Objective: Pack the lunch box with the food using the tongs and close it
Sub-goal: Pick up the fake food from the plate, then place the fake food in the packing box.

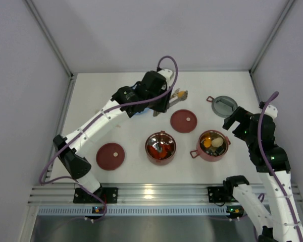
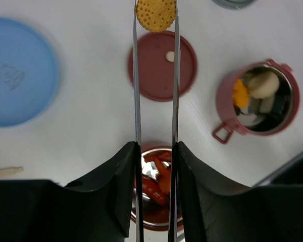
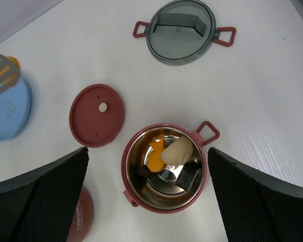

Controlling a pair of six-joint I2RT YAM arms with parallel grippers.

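My left gripper is shut on the tongs, squeezing their two silver arms. The tong tips pinch a round yellow biscuit above the table at the back. One lunch box bowl holds red and orange food. The other bowl holds an orange piece, a pale beige piece and black pieces. My right gripper hangs open above that bowl, with nothing between its fingers.
A maroon disc lid lies behind the bowls and another lid at the front left. The grey red-handled top lid rests at the back right. A light-blue plate sits under the left arm.
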